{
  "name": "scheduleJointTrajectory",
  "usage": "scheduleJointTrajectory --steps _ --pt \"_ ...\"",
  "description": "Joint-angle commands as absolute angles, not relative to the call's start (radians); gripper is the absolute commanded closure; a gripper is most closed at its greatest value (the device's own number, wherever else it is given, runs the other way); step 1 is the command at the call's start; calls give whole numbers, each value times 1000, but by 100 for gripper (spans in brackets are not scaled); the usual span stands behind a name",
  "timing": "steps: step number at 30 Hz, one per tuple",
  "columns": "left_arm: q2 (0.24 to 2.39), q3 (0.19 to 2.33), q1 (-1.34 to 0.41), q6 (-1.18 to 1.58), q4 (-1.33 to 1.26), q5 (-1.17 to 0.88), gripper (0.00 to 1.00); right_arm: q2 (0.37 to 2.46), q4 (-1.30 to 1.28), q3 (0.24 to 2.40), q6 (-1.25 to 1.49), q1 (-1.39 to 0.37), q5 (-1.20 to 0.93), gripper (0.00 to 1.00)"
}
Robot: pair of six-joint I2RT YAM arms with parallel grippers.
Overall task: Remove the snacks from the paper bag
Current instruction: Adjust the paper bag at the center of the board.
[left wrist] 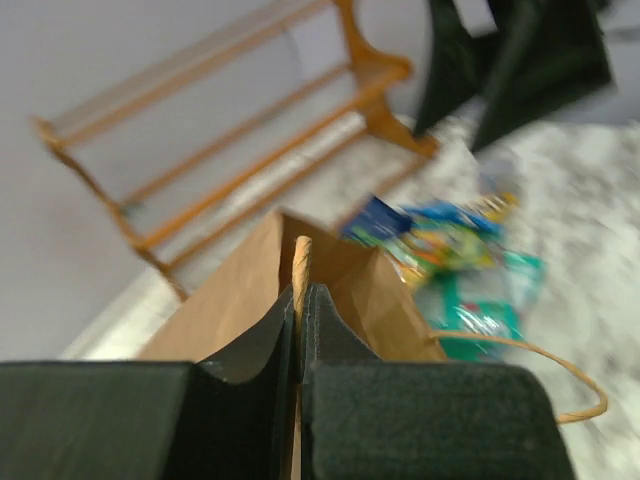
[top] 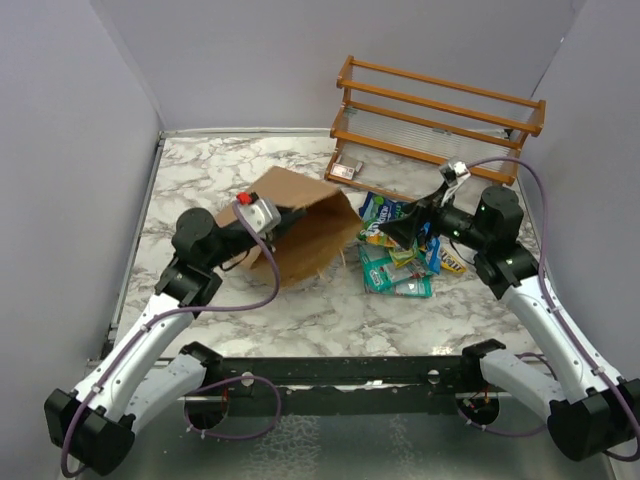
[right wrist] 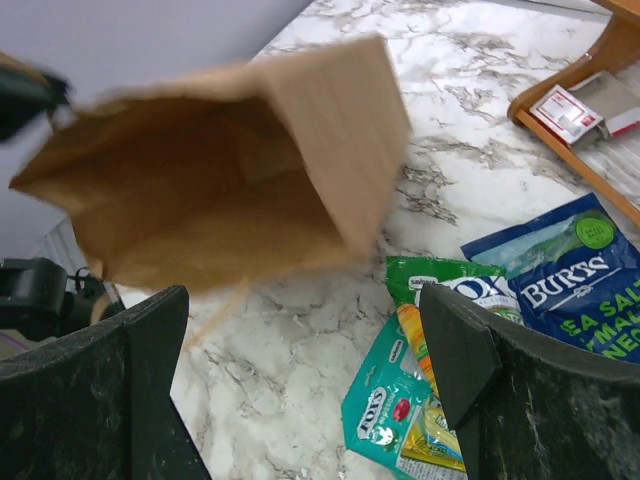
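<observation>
The brown paper bag (top: 305, 225) hangs tilted above the table with its open mouth toward the right; it also shows in the right wrist view (right wrist: 220, 170) and the left wrist view (left wrist: 240, 300). My left gripper (top: 272, 215) is shut on one of the bag's handles. Several snacks (top: 400, 255) lie in a pile on the marble to the right of the bag: a blue packet (right wrist: 575, 280), a teal packet (right wrist: 385, 410), a green one (right wrist: 440, 280). My right gripper (top: 400, 232) is open and empty above the pile.
A wooden rack (top: 440, 115) stands at the back right. A small pale box with a red mark (top: 347, 168) lies by its left foot. A loop handle (left wrist: 560, 370) hangs from the bag. Walls close in on left, back and right.
</observation>
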State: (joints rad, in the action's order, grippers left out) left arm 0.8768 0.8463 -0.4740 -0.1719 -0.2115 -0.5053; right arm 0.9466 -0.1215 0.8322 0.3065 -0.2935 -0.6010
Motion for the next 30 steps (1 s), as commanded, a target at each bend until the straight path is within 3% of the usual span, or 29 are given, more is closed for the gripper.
scheduleJointTrajectory --steps 1,8,15,23,30 --pt "764 644 -483 -67 -216 -839 100 921 -136 808 295 -299 -691 1" --pt "587 516 -494 28 -141 -832 100 902 -123 776 307 -305 -689 1" --pt "501 525 -494 29 -60 -748 100 901 -125 770 308 -304 -677 1" --pt "508 660 -494 18 -135 -442 100 876 -170 784 285 -305 -607 1" --pt "767 969 -494 220 -56 -60 100 840 -269 867 305 -305 -391 1"
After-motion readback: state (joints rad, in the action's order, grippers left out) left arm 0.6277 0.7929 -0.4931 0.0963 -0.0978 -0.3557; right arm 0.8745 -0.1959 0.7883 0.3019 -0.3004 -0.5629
